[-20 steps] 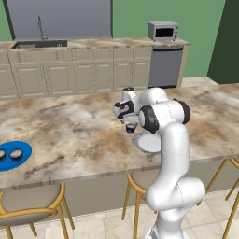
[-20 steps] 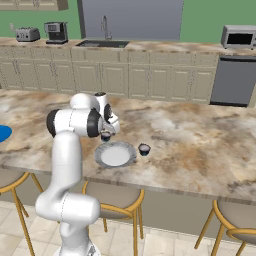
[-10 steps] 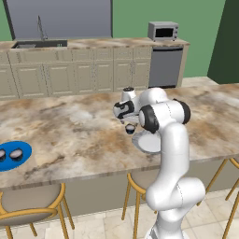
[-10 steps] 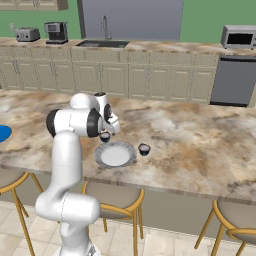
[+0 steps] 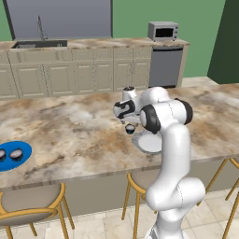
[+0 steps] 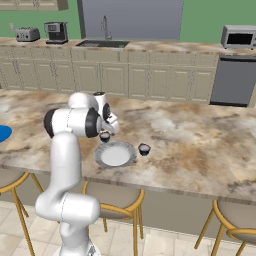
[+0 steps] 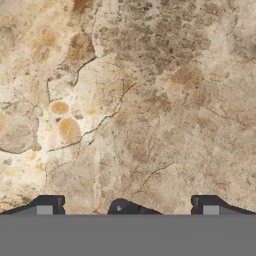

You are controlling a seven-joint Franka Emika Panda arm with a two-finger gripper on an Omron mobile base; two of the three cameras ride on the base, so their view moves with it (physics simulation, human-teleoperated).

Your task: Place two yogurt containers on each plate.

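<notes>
So from the left, our gripper [image 5: 130,125] is open above a cup [image 5: 130,129] on the counter [image 5: 84,126], near the grey plate [image 5: 148,143] at the front edge. Two cups [image 5: 17,154] sit on the blue plate [image 5: 24,150]. From the right, another cup [image 6: 144,148] sits just beside the grey plate. Hand view: marble under the fingertips [image 7: 47,204].

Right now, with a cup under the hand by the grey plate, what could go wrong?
The yogurt container stands on the counter under the open gripper near the rim of the grey-white plate. Swinging outward could knock the other cup beside the plate.
</notes>
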